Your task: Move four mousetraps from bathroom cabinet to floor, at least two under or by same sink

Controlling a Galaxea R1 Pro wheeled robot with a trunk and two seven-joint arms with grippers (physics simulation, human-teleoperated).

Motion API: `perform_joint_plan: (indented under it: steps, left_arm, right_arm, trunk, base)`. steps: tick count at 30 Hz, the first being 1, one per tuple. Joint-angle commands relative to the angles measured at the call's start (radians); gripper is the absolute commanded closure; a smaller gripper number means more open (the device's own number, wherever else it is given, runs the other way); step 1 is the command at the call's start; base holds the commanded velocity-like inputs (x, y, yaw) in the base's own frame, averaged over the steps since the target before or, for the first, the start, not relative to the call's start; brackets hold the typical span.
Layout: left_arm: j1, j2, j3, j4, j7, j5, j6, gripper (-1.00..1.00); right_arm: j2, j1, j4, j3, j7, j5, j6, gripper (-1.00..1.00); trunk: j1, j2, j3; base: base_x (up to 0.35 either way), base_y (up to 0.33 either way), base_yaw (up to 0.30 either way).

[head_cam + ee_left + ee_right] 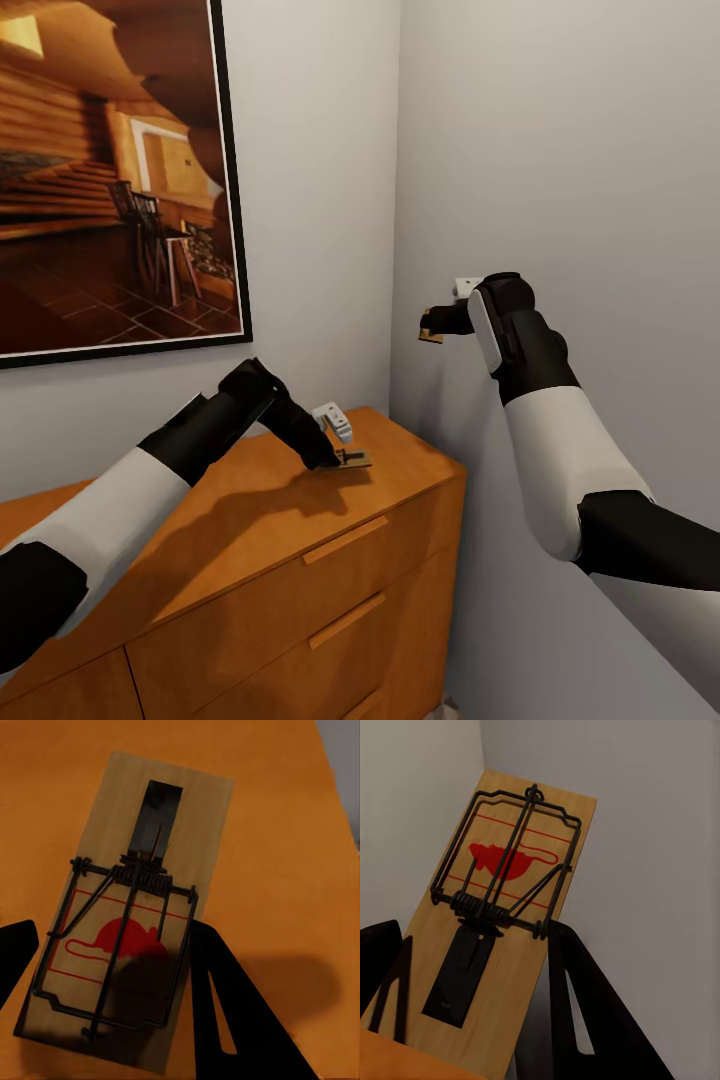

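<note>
My left gripper is low over the right end of the orange-brown cabinet and shut on a mousetrap at the top surface. In the left wrist view this tan mousetrap, with dark wire and a red mouse print, lies between the black fingers against the cabinet top. My right gripper is raised near the wall corner, shut on a second mousetrap held in the air. The right wrist view has that mousetrap between the fingers in front of the grey walls.
A large framed picture hangs on the wall above the cabinet. The wall corner stands close behind the cabinet's right end, and a grey side wall runs along the right. The drawer fronts carry bar handles.
</note>
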Motion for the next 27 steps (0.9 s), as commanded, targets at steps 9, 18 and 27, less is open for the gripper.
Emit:
perform_joint_plan:
  steps: [9, 18, 27]
  left_arm:
    - [-0.001, -0.001, 0.008, -0.002, -0.010, -0.040, 0.007, 1.00]
    - [-0.001, -0.001, 0.084, 0.001, 0.003, -0.042, 0.000, 1.00]
    - [-0.001, -0.001, 0.402, -0.043, 0.028, -0.046, 0.004, 1.00]
  right_arm:
    - [0.000, -0.001, -0.001, 0.001, -0.004, 0.000, 0.004, 1.00]
    - [0.000, -0.001, -0.001, 0.001, -0.004, 0.000, 0.004, 1.00]
    - [0.010, -0.001, -0.005, 0.004, -0.004, -0.001, 0.004, 1.00]
  trunk:
    - [0.000, -0.001, -0.001]
    - [0.000, -0.001, -0.001]
    - [0.000, -0.001, -0.001]
  base:
    - [0.000, 0.000, 0.000]
    - [0.000, 0.000, 0.000]
    - [0.000, 0.000, 0.000]
